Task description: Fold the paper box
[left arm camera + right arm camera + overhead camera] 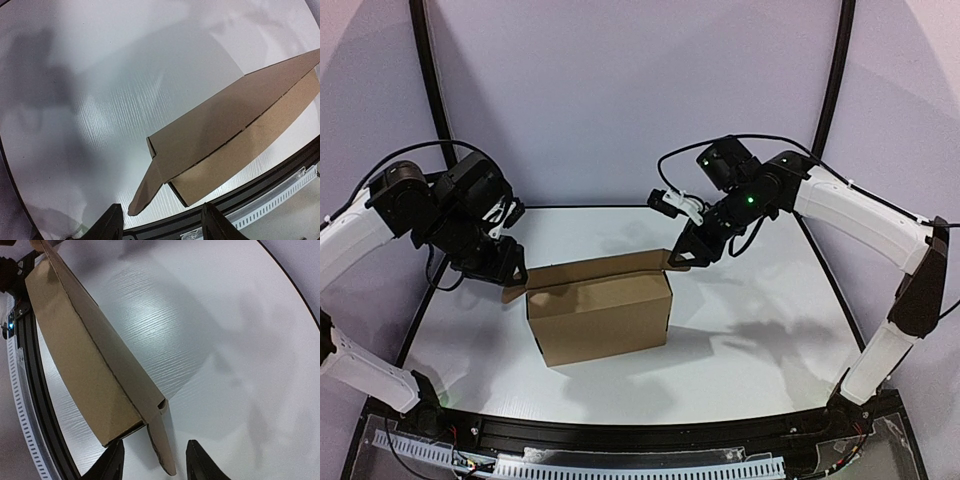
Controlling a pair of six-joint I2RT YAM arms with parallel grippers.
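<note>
Opened on the top view: found the paper box (600, 315) standing on the table (760, 345) as a formed rectangular body, lid flap (605, 266) raised along the edge farthest from the arm bases. Spotted the left gripper (510, 275) low at one end of that flap and the right gripper (682, 258) low at the other, both close to the cardboard; could not tell from up there whether either touched. Switched to the left wrist: saw fingers (111, 225) spread wide, nothing clamped, the flap's small end tab (142, 195) poking down just ahead of the gap and nearer one finger, box body running away ahead of the tool and off to one side. Over to the right wrist: much the same, mirrored, with fingers (114, 465) wide apart, the other end tab (162, 452) hanging right in the gap, unpinched, and the box stretching away ahead. Judged the danger plainly enough: with nothing seen to pin the box down, could shove it across the table or tip it with a push from one side only. Could skew the lid by driving the two ends down unevenly. Could crease or tear a thin tab by pinching it off-centre, or crumple it against the wall by missing its slot.
</note>
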